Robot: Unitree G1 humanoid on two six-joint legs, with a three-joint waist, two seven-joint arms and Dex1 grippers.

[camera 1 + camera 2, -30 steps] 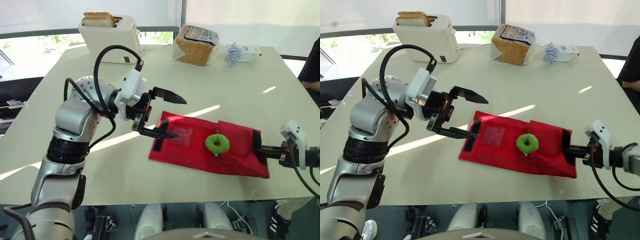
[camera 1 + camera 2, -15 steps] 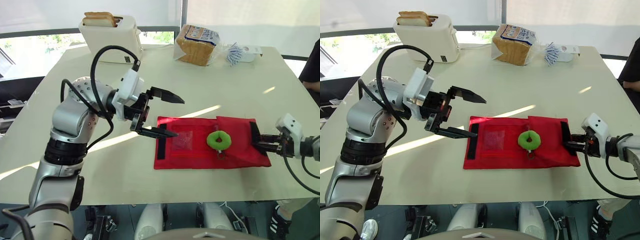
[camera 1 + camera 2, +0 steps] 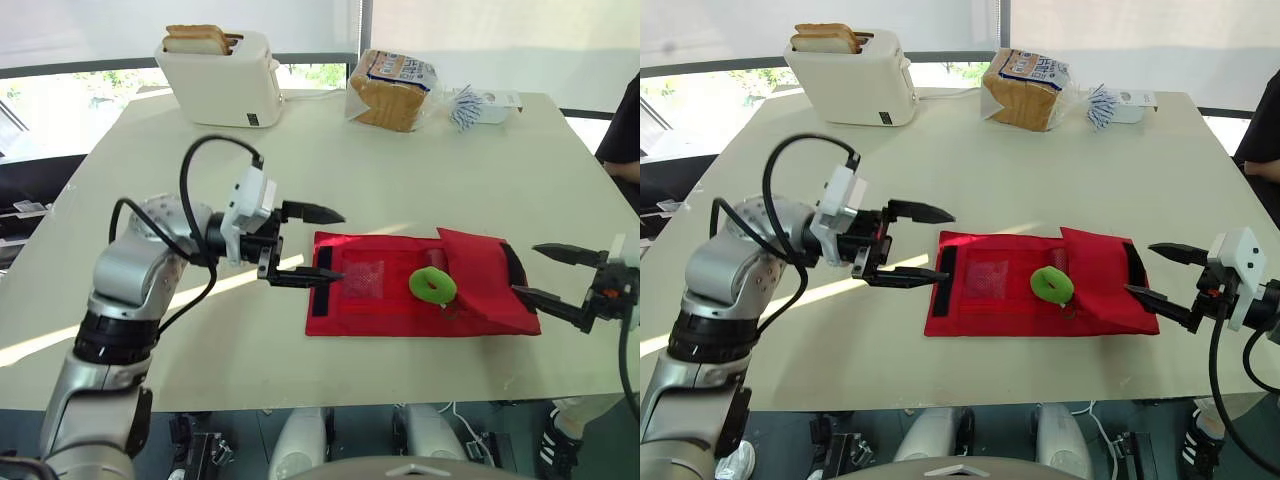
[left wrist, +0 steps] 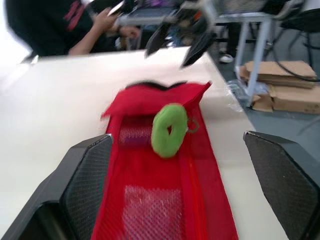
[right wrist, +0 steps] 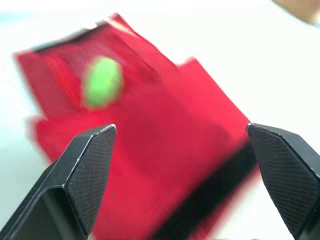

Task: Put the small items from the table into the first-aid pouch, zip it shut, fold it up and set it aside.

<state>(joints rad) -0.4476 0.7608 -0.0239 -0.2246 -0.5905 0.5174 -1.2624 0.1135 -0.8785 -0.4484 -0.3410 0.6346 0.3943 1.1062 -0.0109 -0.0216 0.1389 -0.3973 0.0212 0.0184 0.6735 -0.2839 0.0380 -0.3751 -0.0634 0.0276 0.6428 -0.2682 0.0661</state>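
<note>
The red first-aid pouch [image 3: 385, 300] lies flat on the cream table [image 3: 400, 170], and its right-hand part is raised in a loose fold. A green ring [image 3: 432, 285] rests on the pouch near its middle. My left gripper [image 3: 340, 246] hovers open at the pouch's left end, one finger above the black strip there. My right gripper [image 3: 526, 270] stands open just off the pouch's right end, holding nothing. The left wrist view looks along the pouch [image 4: 165, 200] to the ring [image 4: 169, 130]. The right wrist view shows the pouch [image 5: 165, 150] blurred between my open fingers.
A white toaster [image 3: 220, 75] with bread slices, a bag of bread [image 3: 392, 88] and a small white and blue packet [image 3: 480, 105] stand along the far edge. A person [image 3: 625, 130] sits at the table's right side.
My right gripper has let go of the pouch's right end, opened and drawn back to the right. The pouch swung from skewed to straight. My left gripper sank a little lower.
</note>
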